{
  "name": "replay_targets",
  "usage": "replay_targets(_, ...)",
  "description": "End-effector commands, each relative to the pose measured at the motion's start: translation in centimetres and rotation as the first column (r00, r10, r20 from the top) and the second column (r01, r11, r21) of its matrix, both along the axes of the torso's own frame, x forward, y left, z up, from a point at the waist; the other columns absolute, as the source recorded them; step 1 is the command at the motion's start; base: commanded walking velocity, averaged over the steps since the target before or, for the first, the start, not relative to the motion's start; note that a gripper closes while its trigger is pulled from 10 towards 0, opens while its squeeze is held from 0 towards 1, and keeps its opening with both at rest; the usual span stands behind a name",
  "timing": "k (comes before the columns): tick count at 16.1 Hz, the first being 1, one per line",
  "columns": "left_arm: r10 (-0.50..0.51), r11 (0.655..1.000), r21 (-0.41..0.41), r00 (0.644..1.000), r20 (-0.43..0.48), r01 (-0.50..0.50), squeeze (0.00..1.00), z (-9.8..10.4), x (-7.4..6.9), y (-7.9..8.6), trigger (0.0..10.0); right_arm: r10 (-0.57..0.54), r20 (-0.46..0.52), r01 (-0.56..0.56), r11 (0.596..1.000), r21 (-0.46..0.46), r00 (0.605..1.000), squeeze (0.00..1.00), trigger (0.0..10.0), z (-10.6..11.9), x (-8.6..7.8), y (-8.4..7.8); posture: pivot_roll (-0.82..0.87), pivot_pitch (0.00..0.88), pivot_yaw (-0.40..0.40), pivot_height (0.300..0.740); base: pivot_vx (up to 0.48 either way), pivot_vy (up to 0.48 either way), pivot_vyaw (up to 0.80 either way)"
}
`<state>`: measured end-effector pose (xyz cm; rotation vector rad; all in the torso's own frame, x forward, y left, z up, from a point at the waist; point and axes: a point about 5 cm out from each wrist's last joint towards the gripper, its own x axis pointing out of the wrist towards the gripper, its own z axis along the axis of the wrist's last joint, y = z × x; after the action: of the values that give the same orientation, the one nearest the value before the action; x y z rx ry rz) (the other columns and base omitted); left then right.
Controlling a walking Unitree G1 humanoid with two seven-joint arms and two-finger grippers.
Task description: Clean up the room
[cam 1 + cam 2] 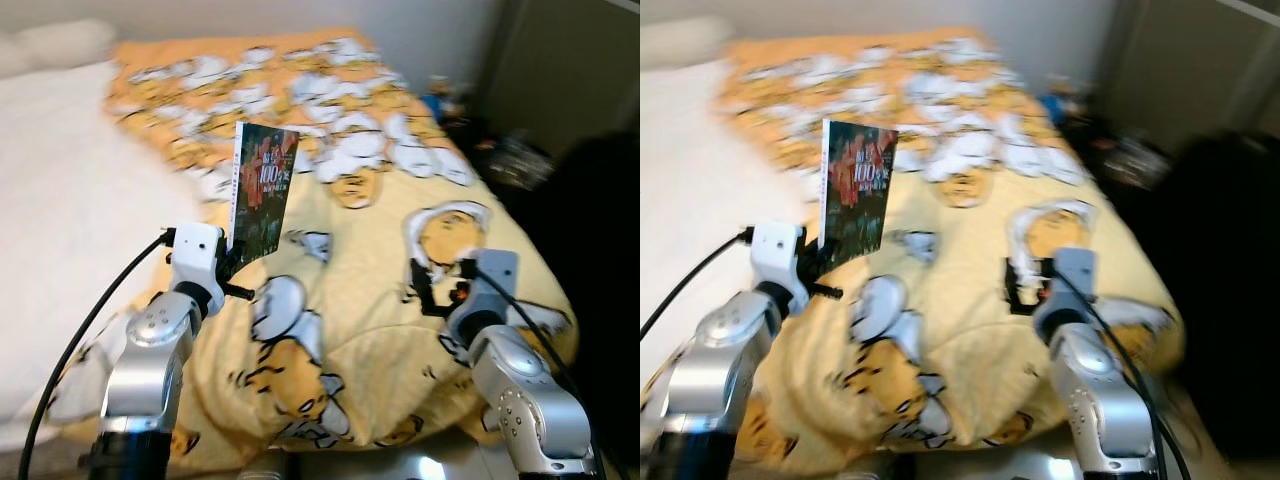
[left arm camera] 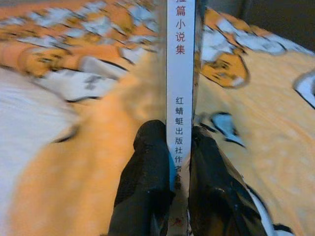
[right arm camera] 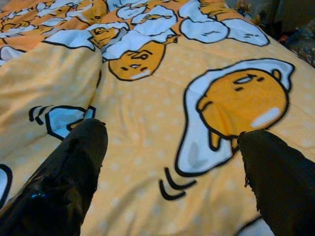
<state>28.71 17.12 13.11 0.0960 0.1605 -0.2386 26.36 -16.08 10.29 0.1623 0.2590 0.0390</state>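
My left gripper (image 1: 232, 258) is shut on the lower edge of a book (image 1: 260, 190) with a dark cover and a white spine, holding it upright above the bed. In the left wrist view the two black fingers (image 2: 147, 177) pinch the white spine (image 2: 180, 73), which carries printed characters. My right gripper (image 1: 437, 285) hovers open over the yellow blanket (image 1: 370, 290), with nothing between its fingers (image 3: 74, 172).
The bed carries a yellow blanket printed with egg cartoons and a white sheet (image 1: 70, 200) on its left side. Dark clutter (image 1: 500, 150) and dark furniture (image 1: 590, 240) stand to the right of the bed. A white pillow (image 1: 60, 40) lies at the far left.
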Motion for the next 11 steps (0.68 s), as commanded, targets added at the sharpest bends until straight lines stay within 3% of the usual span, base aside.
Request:
replay_targets(1, 0.006, 1.000, 0.025, 0.997, 0.074, -0.008, 0.00, 1.7, 0.0, 0.0, 10.0, -0.010, 0.011, 0.010, 1.000, 0.000, 1.000, 0.00, 10.0, -0.1, 0.0, 0.1, -0.03, 0.000, -0.015, 0.740, 0.000, 0.000, 0.80)
replay_targets(5, 0.046, 0.998, 0.048, 0.996, 0.077, -0.050, 0.00, 1.8, -0.4, 0.7, 10.0, -0.077, 0.026, 0.076, 0.997, 0.026, 0.997, 0.00, 10.0, -0.7, 0.0, -0.5, -0.02, 0.000, -0.006, 0.740, 0.000, 0.000, 0.80)
replay_targets(11, 0.081, 0.995, 0.055, 0.994, 0.069, -0.085, 0.00, 1.6, -0.2, 1.5, 10.0, -0.062, 0.030, 0.061, 0.997, 0.042, 0.998, 0.00, 10.0, -1.1, 0.3, 0.4, -0.02, 0.000, 0.004, 0.740, 0.000, 0.000, 0.80)
